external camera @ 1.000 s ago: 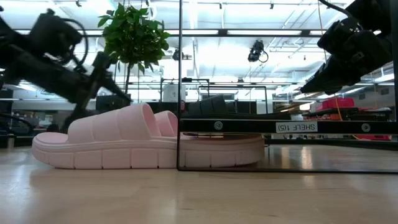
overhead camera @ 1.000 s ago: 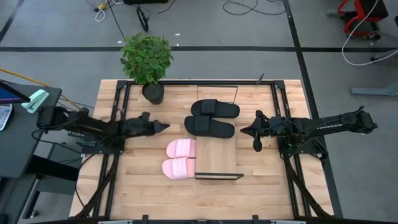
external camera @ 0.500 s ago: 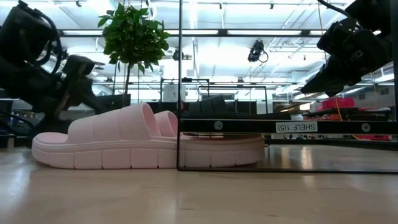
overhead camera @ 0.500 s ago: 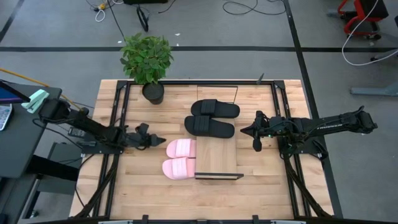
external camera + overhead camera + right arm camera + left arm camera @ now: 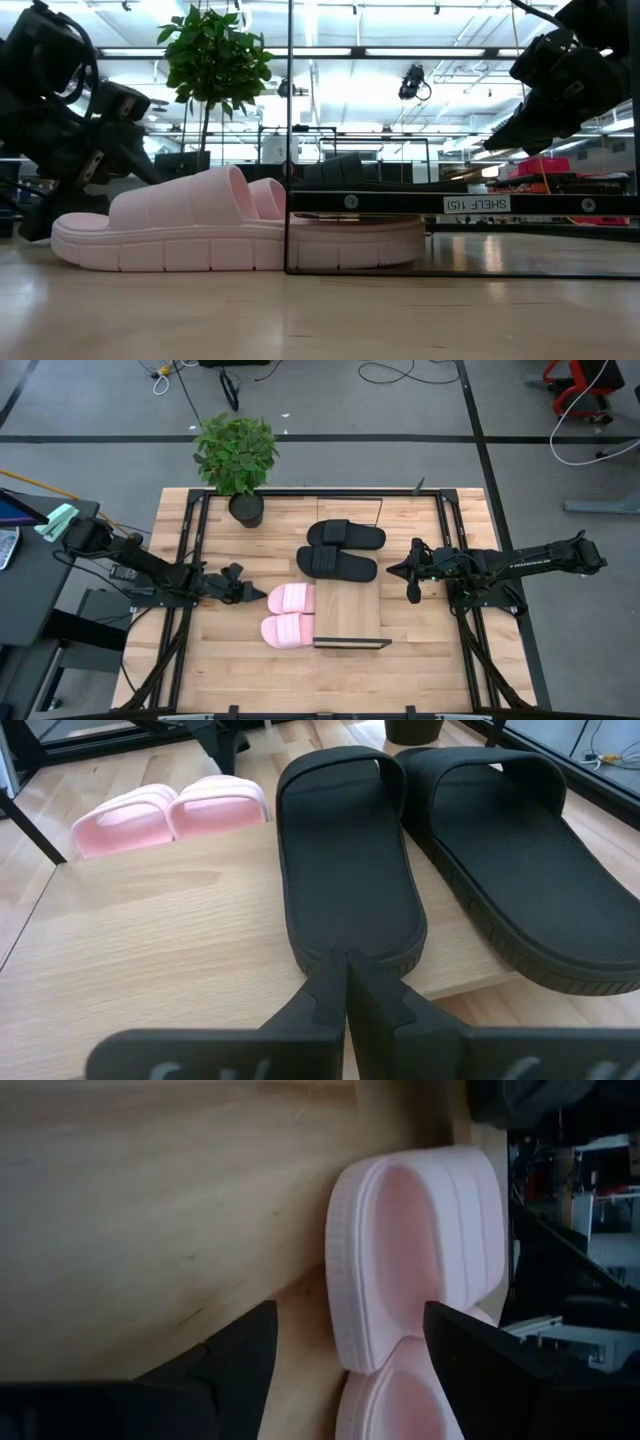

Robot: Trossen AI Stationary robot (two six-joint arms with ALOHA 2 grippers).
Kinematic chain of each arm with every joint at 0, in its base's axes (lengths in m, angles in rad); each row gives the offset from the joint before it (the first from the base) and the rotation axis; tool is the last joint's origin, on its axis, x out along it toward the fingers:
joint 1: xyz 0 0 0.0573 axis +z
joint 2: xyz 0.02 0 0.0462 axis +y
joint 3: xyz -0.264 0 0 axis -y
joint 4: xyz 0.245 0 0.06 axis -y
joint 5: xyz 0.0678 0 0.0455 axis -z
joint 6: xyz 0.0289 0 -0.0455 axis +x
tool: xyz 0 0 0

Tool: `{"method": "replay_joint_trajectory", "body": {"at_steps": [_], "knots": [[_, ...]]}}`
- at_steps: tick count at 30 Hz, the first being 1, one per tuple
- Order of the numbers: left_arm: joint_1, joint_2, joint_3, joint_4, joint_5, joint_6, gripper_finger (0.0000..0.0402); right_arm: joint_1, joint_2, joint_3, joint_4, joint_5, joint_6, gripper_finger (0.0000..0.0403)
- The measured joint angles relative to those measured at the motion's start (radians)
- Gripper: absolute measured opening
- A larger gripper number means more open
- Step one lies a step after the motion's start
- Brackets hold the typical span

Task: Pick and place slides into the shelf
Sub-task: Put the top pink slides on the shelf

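I find the wooden worktop plank-built, pale, with a black frame at its edges. The shelf is a long light-wood board on thin black metal, its long axis running from the plant side toward the near edge. In the low view only its frame and underside label show. Two black slides lie across the far end of the board, long axes crosswise, one just beside the other; their soles are smooth, the straps broad. Two pink slides lie side by side, ribbed straps, toes off the board toward the left arm, heels hidden under the shelf. A potted plant stands at the far edge. The left pincer sits low, fingers spread wide, the toe of one pink slide ahead of them. The right pincer hovers beyond the black slides, fingers pressed together, holding nothing.
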Motion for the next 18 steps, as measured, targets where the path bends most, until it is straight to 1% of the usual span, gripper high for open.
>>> {"method": "replay_joint_trajectory", "body": {"at_steps": [8,15,18], "knots": [[0.025,0.001,0.002,-0.001,-0.008,-0.010,0.0258,0.000,0.000,0.000,0.000,0.000,-0.012,0.0013],[0.026,0.002,0.003,0.000,-0.011,-0.027,0.0259,0.000,0.000,0.000,0.000,0.000,-0.014,0.0013],[0.025,0.026,0.022,-0.001,-0.010,-0.028,0.0260,0.000,0.000,0.000,0.000,0.000,-0.019,0.0013]]}}
